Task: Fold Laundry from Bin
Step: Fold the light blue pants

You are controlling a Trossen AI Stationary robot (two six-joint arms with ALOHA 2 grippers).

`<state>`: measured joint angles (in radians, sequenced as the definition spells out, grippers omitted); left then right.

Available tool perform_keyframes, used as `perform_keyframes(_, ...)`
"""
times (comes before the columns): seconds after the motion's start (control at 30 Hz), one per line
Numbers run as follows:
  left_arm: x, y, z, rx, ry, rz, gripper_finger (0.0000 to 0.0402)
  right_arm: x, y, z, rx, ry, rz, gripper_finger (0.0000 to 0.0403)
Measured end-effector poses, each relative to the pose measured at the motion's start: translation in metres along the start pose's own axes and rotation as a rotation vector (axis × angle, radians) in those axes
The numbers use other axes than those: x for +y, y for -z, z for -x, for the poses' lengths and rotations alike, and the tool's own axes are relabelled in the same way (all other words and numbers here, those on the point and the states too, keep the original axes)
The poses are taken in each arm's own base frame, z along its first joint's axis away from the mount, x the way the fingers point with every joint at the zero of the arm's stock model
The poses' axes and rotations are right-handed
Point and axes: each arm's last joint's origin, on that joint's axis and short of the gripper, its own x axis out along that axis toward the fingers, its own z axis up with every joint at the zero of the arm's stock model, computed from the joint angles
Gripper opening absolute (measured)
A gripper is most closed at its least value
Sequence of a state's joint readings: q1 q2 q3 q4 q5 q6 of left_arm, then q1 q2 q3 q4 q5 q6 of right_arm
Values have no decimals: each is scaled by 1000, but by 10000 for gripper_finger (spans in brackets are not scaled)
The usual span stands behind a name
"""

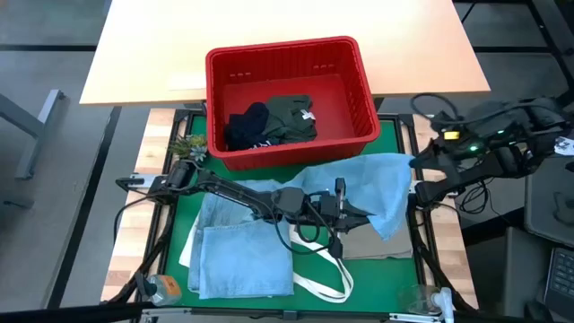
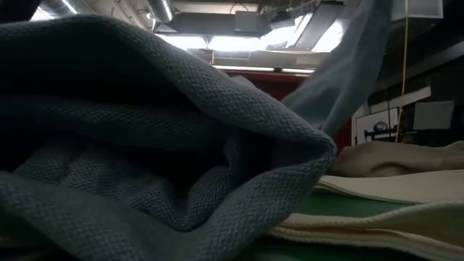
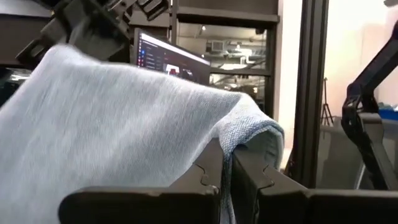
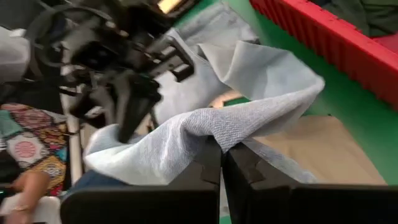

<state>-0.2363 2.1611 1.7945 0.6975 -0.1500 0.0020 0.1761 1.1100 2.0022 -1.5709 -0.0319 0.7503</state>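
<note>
Green desk mat (image 1: 395, 148): both pincers — left (image 1: 345, 215), right (image 1: 420, 191) — clamped on light blue cloth (image 1: 377, 184); a thin-edge grip may slip under tension.

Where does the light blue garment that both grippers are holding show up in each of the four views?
High view: light blue garment spread at centre right, just below the red bin.
Low view: fills the left and centre foreground.
Left wrist view: draped across the left side, pinched in the left gripper.
Right wrist view: folded at centre, pinched in the right gripper.
Shared landmark: red bin, in the high and right wrist views.
</note>
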Motion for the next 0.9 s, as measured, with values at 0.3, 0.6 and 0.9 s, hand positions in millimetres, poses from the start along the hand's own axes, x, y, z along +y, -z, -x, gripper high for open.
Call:
perform_keyframes(0.3, 2, 77, -16, 85, -42, 11, 10, -10, 14, 28, -28, -81, 3, 2)
perform_keyframes(0.6, -2, 129, -33, 107, -8, 80, 14, -12, 18, 5, 87, -67, 14, 3)
perform_keyframes(0.9, -7, 118, -39, 102, 41, 113, 78, -16, 25, -22, 234, -76, 8, 3)
